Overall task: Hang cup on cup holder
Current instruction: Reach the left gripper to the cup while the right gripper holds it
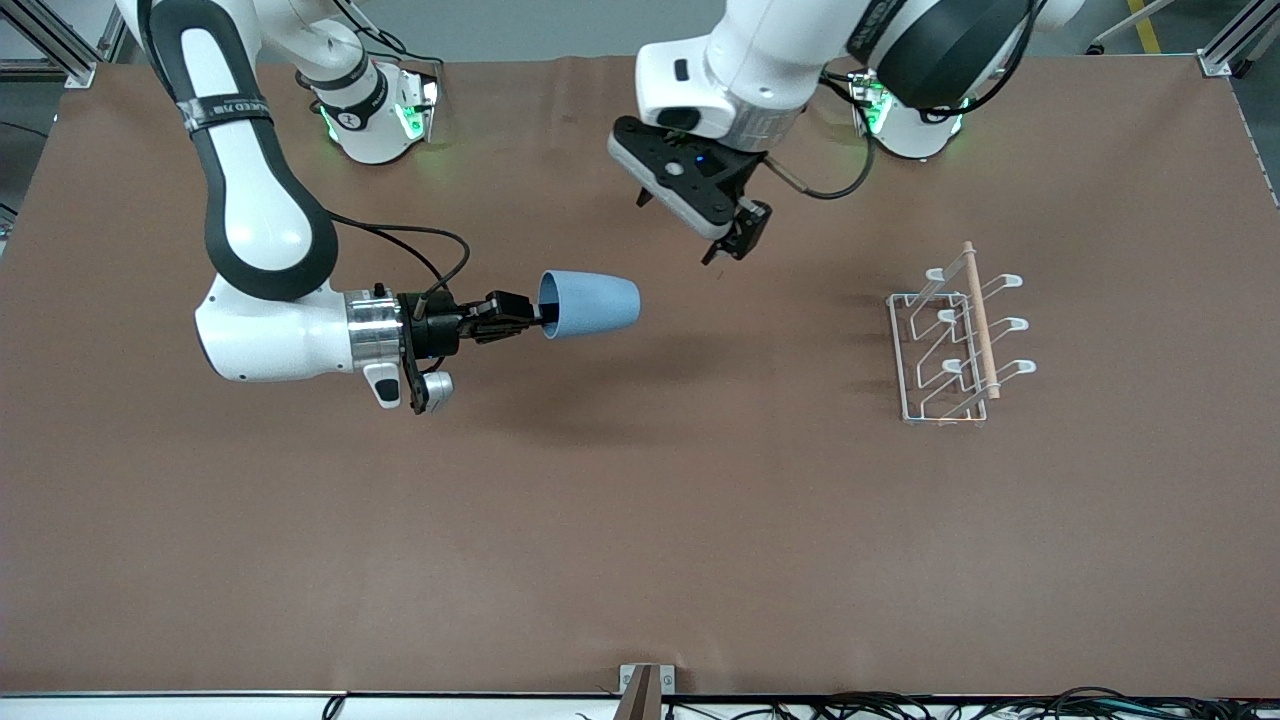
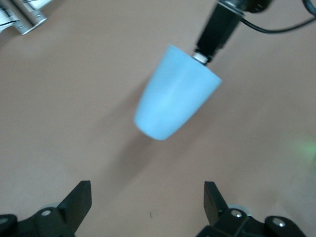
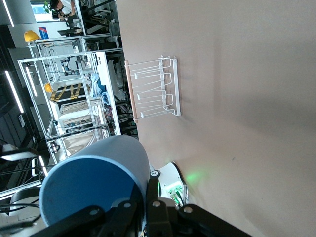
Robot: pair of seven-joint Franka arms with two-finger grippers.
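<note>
The light-blue cup (image 1: pixel 590 304) hangs on its side above the brown table, its mouth turned toward the right arm. My right gripper (image 1: pixel 540 318) is shut on the cup's rim, one finger inside and one outside; the cup (image 3: pixel 94 182) fills the corner of the right wrist view. My left gripper (image 1: pixel 738 238) is open and empty in the air, over the table between the cup and the left arm's base. It looks down on the cup (image 2: pixel 175 101) past its own fingertips (image 2: pixel 81 197). The white wire cup holder (image 1: pixel 955 335) with its wooden rod stands toward the left arm's end (image 3: pixel 153 89).
Both arm bases (image 1: pixel 375 120) (image 1: pixel 910 125) stand along the table's edge farthest from the front camera. A small bracket (image 1: pixel 645 690) and cables lie at the nearest edge. Bare brown table (image 1: pixel 640 520) lies between the cup and the cup holder.
</note>
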